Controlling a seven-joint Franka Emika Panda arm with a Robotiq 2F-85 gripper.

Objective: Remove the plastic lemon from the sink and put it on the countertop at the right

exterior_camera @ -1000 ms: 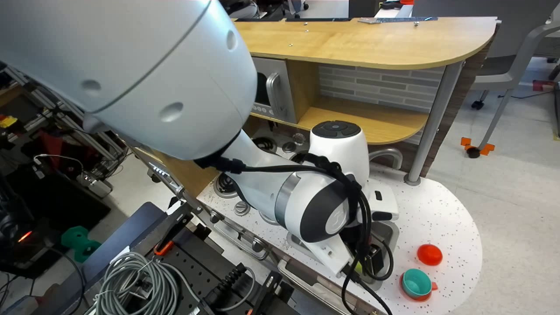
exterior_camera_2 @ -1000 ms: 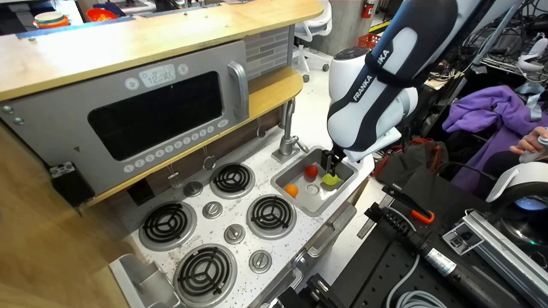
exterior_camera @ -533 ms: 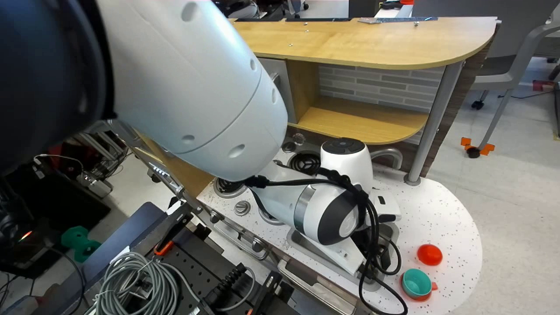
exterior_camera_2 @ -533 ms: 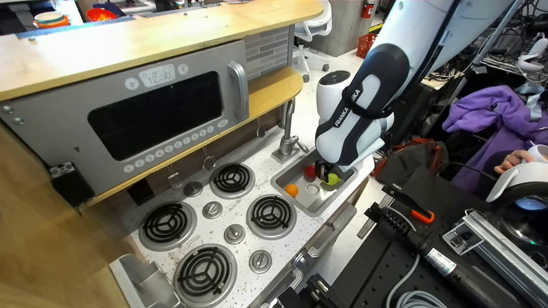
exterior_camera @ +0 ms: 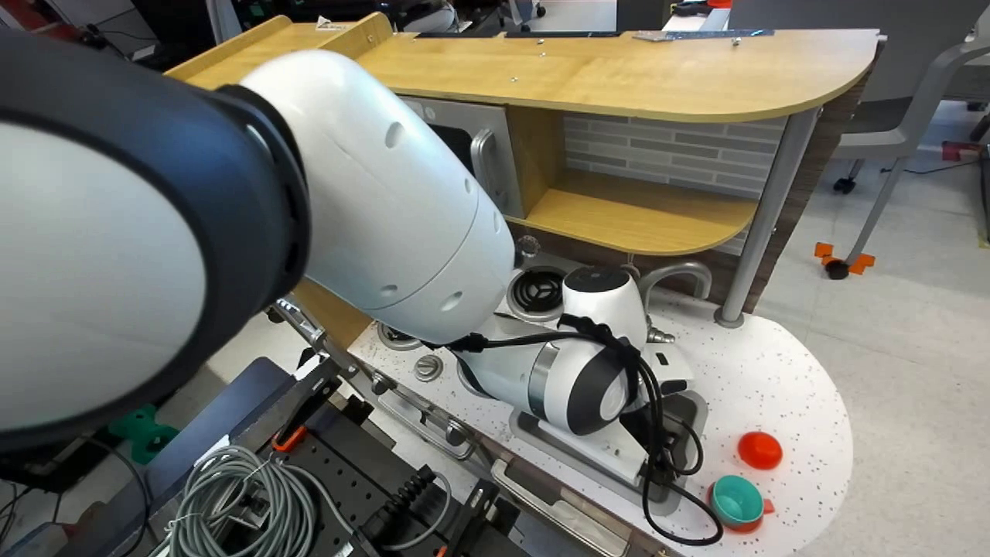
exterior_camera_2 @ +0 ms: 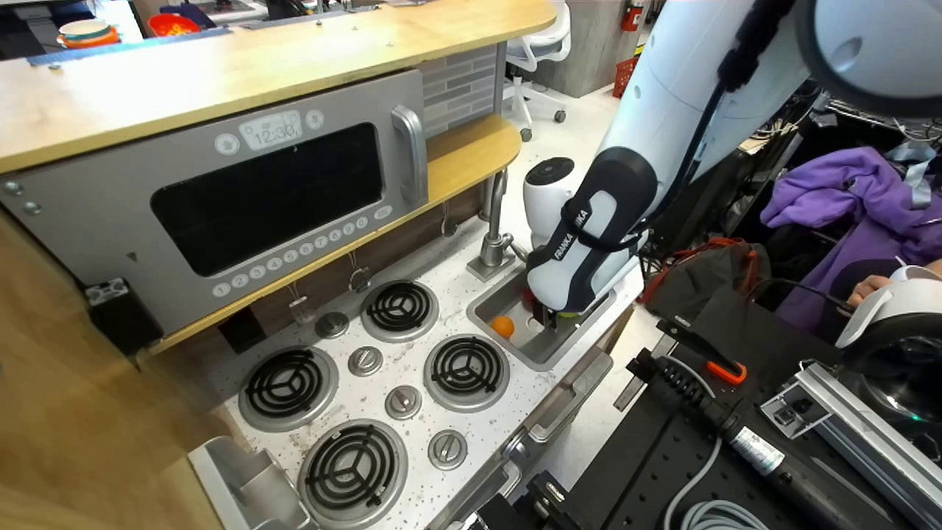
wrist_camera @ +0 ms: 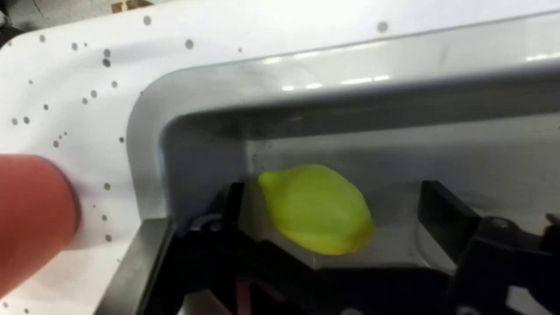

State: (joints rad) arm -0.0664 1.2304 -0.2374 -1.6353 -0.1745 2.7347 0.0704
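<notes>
Countertop (exterior_camera: 762, 371) is white with dark specks and rounds off at the right end. The robot arm (exterior_camera: 394, 186) leans in over it and yeah, it's what's in the way: in both exterior views it covers a good chunk of the sink (wrist_camera: 175, 87), with its black cables (exterior_camera: 656, 418) drooping over the near side too. Stove burners (exterior_camera_2: 467, 373) are off to the left, and a silver faucet (exterior_camera_2: 494, 250) stands at the sink's far edge. The gripper (wrist_camera: 334, 203) hangs over the sink, fingers (wrist_camera: 444, 216) spread well apart, so nothing's grasped. How deep it reaches, I can't tell. On the counter right of the sink there's a teal cup (exterior_camera: 736, 501) sitting on something red-orange (exterior_camera: 746, 529), plus a round red-orange toy (exterior_camera: 759, 450) just beyond it. The plastic lemon (wrist_camera: 319, 212) lies on the sink floor, lined up between the two fingers in the wrist view, a visible gap on either side. One finger is between it and the short end wall, the other's over by the drain (wrist_camera: 431, 251). An orange ball (exterior_camera_2: 503, 327) is at the left end, and a red toy (exterior_camera_2: 528, 299) is mostly hidden behind the arm.
</notes>
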